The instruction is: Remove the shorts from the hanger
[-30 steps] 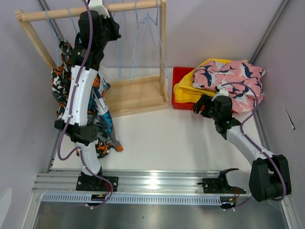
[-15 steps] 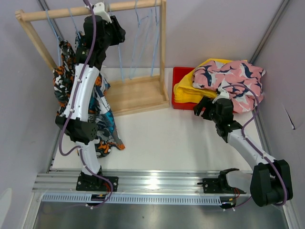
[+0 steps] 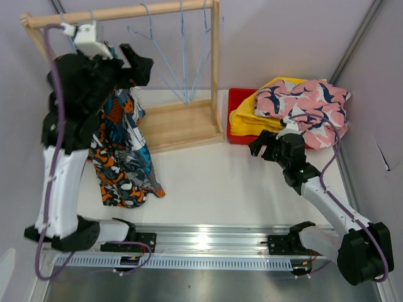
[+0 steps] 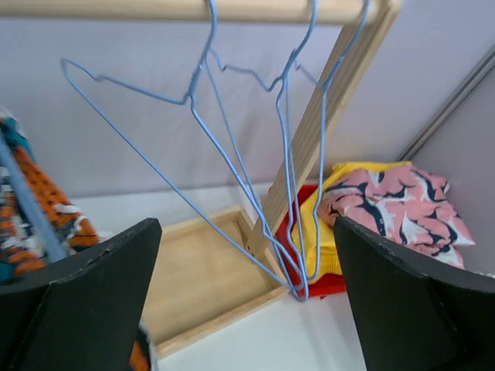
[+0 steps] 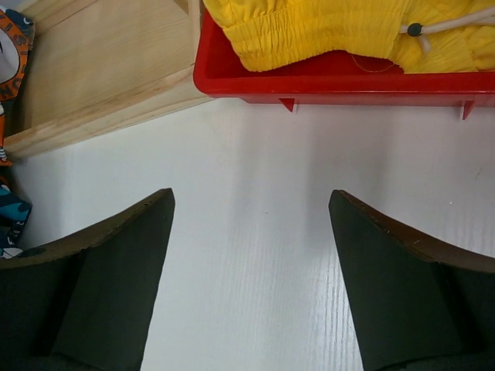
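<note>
Two printed shorts, teal-orange and orange-black-white (image 3: pixel 121 154), hang at the left end of the wooden rack (image 3: pixel 126 11); my left arm hides their tops. They show at the edge of the left wrist view as printed shorts (image 4: pixel 42 220). Several bare blue wire hangers (image 3: pixel 184 56) hang from the rail and show close up as hangers (image 4: pixel 232 147). My left gripper (image 3: pixel 140 63) (image 4: pixel 247 263) is open and holds nothing, a little short of the hangers. Pink shorts (image 3: pixel 308 104) and yellow shorts (image 3: pixel 247 114) (image 5: pixel 348 31) lie on the red bin (image 3: pixel 238 97). My right gripper (image 3: pixel 258 146) (image 5: pixel 251 270) is open above the bare table.
The rack's wooden base (image 3: pixel 182 123) (image 5: pixel 100 69) lies between the hanging shorts and the red bin (image 5: pixel 348 81). Grey walls close in the left, back and right. A metal rail (image 3: pixel 201 242) runs along the near edge.
My left gripper has opened and pulled back left from the rail; the left arm has swung out to the left. The bare hangers have swung. The right gripper has edged left.
</note>
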Controlling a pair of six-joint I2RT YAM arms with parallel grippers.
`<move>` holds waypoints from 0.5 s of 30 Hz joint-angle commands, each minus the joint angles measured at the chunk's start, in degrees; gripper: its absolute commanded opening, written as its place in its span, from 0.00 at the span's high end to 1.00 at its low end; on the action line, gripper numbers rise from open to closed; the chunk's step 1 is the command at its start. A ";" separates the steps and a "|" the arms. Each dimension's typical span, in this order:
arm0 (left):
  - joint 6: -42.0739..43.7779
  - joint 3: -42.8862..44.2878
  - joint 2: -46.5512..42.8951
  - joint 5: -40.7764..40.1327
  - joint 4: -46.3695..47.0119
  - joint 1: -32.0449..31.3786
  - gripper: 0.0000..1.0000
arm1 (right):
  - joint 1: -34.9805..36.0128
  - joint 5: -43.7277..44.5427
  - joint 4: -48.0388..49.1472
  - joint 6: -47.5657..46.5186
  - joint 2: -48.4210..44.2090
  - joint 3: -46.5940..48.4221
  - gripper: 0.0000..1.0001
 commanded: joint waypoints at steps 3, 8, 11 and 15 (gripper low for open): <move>3.49 -7.47 -11.36 -6.25 -0.26 0.34 0.01 | 2.41 3.95 -0.29 0.76 -2.21 0.43 0.12; 5.08 -8.88 -11.28 -17.51 -3.25 0.51 0.01 | 4.61 5.28 -2.93 0.85 -3.62 0.52 0.12; 4.73 -9.59 -9.00 -20.24 -3.95 0.95 0.01 | 5.22 5.89 -4.15 0.84 -4.50 0.61 0.13; 4.03 -9.59 -5.05 -21.30 -3.60 2.35 0.01 | 5.40 6.86 -5.83 0.49 -6.60 0.17 0.13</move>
